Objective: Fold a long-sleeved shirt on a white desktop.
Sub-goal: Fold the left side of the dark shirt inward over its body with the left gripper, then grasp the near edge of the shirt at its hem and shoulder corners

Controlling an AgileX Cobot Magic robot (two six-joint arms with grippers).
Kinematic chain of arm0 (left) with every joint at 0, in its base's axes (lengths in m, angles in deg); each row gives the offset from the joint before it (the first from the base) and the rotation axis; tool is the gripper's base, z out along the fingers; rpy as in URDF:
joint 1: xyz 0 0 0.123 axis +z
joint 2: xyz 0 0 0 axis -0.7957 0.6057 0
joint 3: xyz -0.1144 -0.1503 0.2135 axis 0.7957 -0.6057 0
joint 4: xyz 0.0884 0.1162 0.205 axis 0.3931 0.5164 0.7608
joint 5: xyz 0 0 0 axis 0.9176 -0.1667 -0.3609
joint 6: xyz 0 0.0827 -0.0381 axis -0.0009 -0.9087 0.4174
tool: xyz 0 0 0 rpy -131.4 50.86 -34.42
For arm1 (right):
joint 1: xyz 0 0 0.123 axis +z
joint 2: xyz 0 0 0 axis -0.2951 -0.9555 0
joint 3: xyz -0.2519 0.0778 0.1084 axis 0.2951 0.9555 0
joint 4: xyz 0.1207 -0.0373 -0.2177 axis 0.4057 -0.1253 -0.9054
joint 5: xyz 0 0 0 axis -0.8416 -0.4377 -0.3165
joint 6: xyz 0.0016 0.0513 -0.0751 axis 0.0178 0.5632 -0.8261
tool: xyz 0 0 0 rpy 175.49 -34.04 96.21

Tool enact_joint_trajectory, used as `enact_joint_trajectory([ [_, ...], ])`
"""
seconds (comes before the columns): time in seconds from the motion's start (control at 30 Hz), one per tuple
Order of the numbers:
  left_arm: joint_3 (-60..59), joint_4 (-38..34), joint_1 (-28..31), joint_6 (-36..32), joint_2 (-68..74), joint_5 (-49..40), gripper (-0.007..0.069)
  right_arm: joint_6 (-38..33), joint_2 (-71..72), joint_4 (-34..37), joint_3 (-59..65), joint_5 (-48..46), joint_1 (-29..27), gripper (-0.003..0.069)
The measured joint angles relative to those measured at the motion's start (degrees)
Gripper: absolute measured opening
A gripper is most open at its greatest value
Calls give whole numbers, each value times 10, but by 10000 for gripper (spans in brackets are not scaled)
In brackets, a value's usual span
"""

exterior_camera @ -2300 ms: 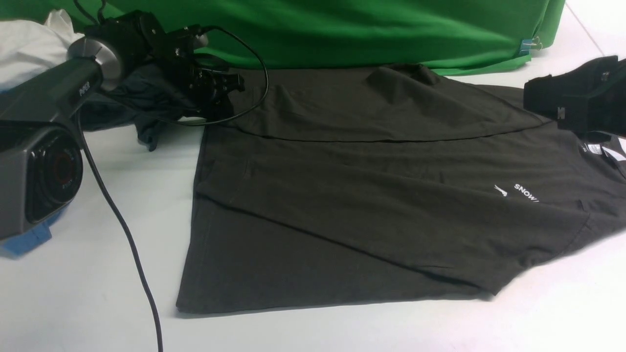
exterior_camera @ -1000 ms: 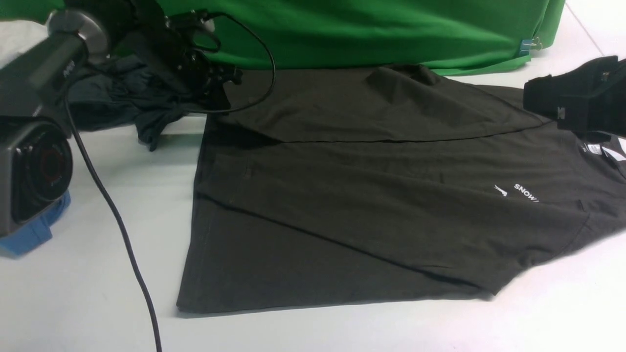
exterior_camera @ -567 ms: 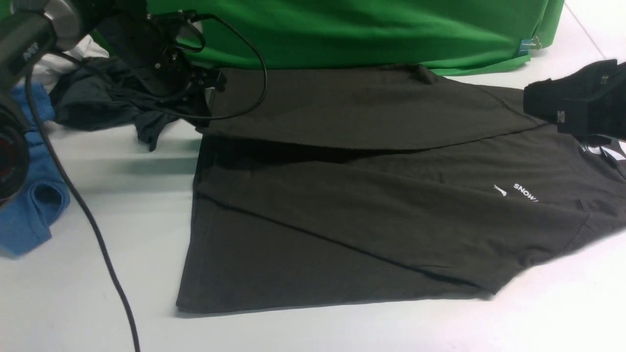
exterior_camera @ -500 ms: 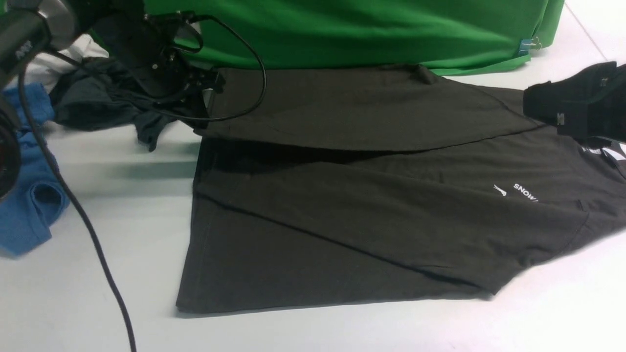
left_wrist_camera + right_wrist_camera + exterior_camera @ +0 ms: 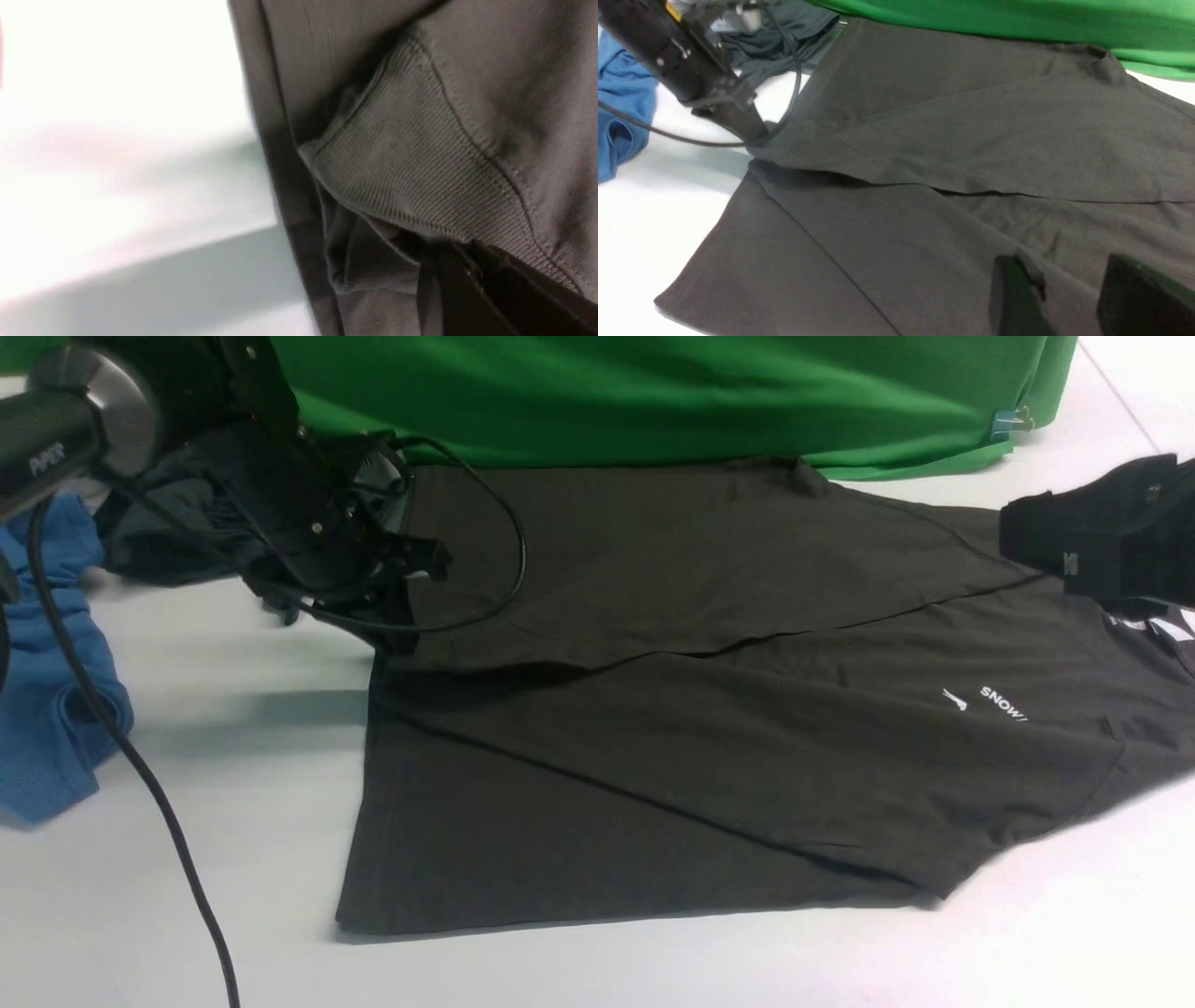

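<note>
Your left gripper (image 5: 392, 611) is clamped tight on the ribbed cuff (image 5: 402, 154) of the long-sleeved shirt (image 5: 700, 737). The left wrist view shows the cuff bunched between the dark fingers (image 5: 467, 284). It holds that cuff over the middle of the shirt's left edge, so the far panel of cloth rises a little there and casts a shadow on the layer beneath.

The shirt itself lies spread on the white desktop (image 5: 653, 971), hem toward your left and chest toward your right, with the white lettering (image 5: 1004, 703) showing near the right edge. A near fold runs as a diagonal crease across the body.

Your right gripper (image 5: 1059, 266) sits high over the shirt's right end with its two fingers standing well apart – nothing is caught between them. The tips do not press on the cloth.

Off to your left, a blue garment (image 5: 47, 709) and a dark slate garment (image 5: 159, 541) lie beside the shirt, and a green backdrop (image 5: 653, 392) runs along the far side.
</note>
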Motion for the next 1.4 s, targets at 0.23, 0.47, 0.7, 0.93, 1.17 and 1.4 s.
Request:
enact_joint_trajectory([
  [0.23,-3,11,0,57,0,6,143,-4,0,-1,0,1,0,248],
  [0.47,-7,10,0,63,-4,-17,428,-7,0,-5,0,1,0,248],
  [0.7,-76,8,-1,53,-70,-17,605,-33,0,-13,0,-1,0,248],
  [0.93,-289,15,-1,48,-223,28,617,-44,-11,-14,0,12,0,248],
  [1.17,-516,-4,-1,67,-328,146,597,-48,-58,-15,0,19,0,248],
  [1.4,-553,-73,-1,32,-301,233,567,-62,-102,-17,0,17,0,248],
])
